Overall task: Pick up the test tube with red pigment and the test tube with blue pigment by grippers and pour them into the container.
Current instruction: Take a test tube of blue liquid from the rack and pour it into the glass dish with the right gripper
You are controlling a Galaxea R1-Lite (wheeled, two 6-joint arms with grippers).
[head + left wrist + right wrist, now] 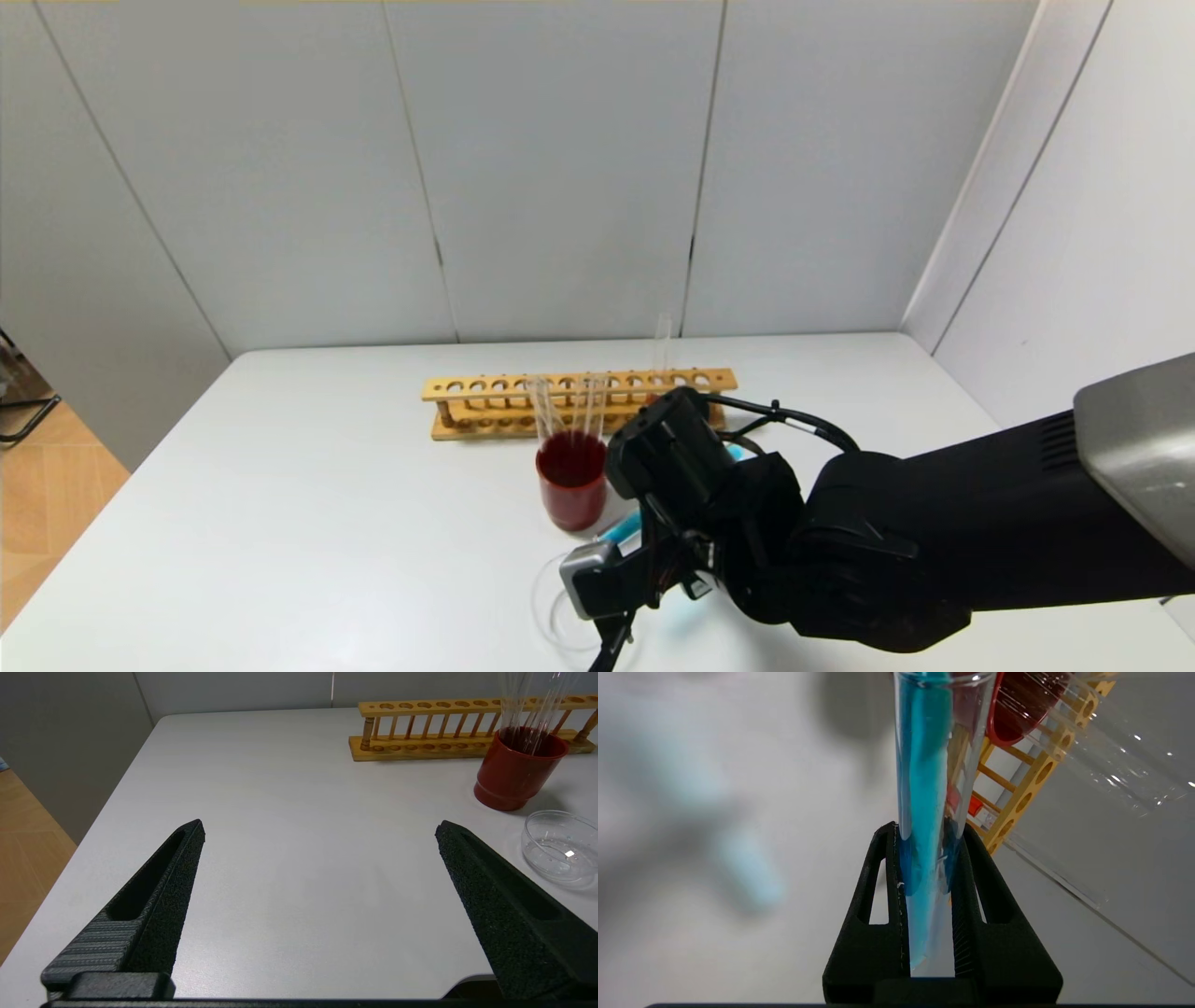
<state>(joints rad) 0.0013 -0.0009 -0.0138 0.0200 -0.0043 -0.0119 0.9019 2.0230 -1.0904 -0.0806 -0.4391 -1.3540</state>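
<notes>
Right wrist view: right gripper (927, 858) clamps the test tube with blue pigment (924, 812) — tilted near the container (565, 611); left gripper (320, 833) gapes, idle.

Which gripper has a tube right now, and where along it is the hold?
The right gripper is shut on the slim clear glass test tube with blue liquid, partway along its body. The left gripper is open, holding nothing.

Right pincer (927, 835) clamped, tilted low; left pincer (320, 833) spread wide.
</notes>
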